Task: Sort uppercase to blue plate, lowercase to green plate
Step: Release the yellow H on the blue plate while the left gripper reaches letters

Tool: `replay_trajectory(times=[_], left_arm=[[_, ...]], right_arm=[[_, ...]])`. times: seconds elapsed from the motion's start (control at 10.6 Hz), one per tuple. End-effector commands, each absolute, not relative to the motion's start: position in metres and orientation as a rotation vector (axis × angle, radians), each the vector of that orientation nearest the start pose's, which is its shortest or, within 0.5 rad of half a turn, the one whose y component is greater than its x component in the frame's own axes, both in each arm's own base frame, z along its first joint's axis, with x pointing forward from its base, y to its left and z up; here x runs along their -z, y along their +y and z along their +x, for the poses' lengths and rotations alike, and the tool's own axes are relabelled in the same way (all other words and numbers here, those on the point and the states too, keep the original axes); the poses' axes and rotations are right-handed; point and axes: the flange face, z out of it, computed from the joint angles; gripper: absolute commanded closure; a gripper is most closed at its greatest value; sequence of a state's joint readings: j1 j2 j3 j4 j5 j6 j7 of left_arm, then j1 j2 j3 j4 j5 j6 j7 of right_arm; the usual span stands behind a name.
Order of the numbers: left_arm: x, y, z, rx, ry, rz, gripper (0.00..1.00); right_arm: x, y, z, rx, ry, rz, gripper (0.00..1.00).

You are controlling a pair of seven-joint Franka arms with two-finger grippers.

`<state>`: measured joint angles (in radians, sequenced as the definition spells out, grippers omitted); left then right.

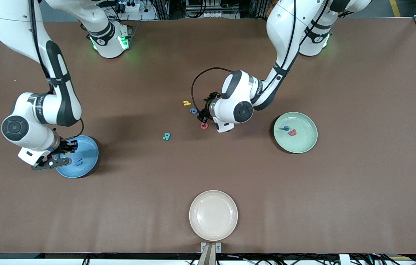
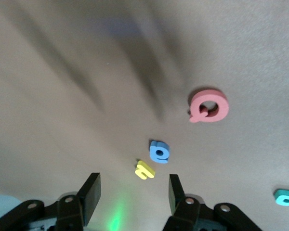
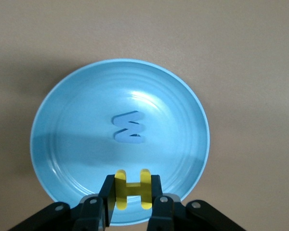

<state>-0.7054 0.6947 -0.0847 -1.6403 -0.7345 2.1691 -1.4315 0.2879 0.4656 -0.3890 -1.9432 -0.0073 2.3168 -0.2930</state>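
Front view first: the blue plate [image 1: 84,156] sits at the lower left of the frame with the blue M [image 1: 78,161] lying in it, and the right gripper [image 1: 62,151] hangs over the plate's rim. The green plate [image 1: 303,141] is at the right of centre, holding the blue m [image 1: 285,128] and the red w [image 1: 292,132]. Around the middle of the frame are the yellow n [image 1: 186,103], the blue a [image 1: 193,110], the red Q [image 1: 204,125] and, lower and apart from them, the teal R [image 1: 166,136]. The left gripper [image 1: 205,110] is over that cluster, just beside the a and Q. A cream plate [image 1: 213,215] sits at bottom centre.

Left wrist view: the left gripper's jaws stand partly open at the bottom edge with nothing between them. The n and a lie close together just above the gap, the Q is upper right of them, and a bit of the R shows at the lower right edge.

Right wrist view: the right gripper's jaws are pinched on the yellow H [image 3: 132,189], held upright above the blue plate's rim, with the M flat in the plate's middle.
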Motion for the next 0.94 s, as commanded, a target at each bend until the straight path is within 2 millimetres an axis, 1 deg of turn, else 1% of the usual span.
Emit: replay_trajectory(times=[0.0,0.09,0.28,0.38,0.57,0.66,0.75,0.85], left_arm=[[-0.205,-0.495,0.469,-0.988,-1.699,-2.642,0.35],[-0.205,-0.494,0.47,-0.944,-1.665,-2.68,0.35],[-0.214,-0.502,0.473,-0.912,-1.648,-2.726,0.35],[-0.212,-0.508,0.474,-0.891,-1.637,-2.762,0.35],[-0.204,-0.528,0.457,-0.893,-1.574,-2.786,0.35],[-0.2,-0.536,0.445,-0.879,-1.531,-2.792,0.35],[-0.197,-0.542,0.435,-0.82,-1.472,-2.81,0.35],[-0.191,-0.546,0.429,-0.785,-1.464,-2.793,0.38]], right_arm=[[-0.246,-0.057,0.611,-0.187,-0.389,-3.277,0.38],[-0.242,-0.063,0.61,-0.203,-0.377,-3.278,0.0],[-0.241,-0.058,0.609,-0.209,-0.389,-3.274,0.0],[-0.241,-0.057,0.609,-0.209,-0.392,-3.274,0.0],[-0.241,-0.052,0.61,-0.206,-0.402,-3.272,0.0],[-0.242,-0.047,0.611,-0.2,-0.417,-3.271,0.0],[-0.242,-0.042,0.612,-0.196,-0.43,-3.269,0.0],[-0.242,-0.041,0.612,-0.195,-0.429,-3.267,0.0]])
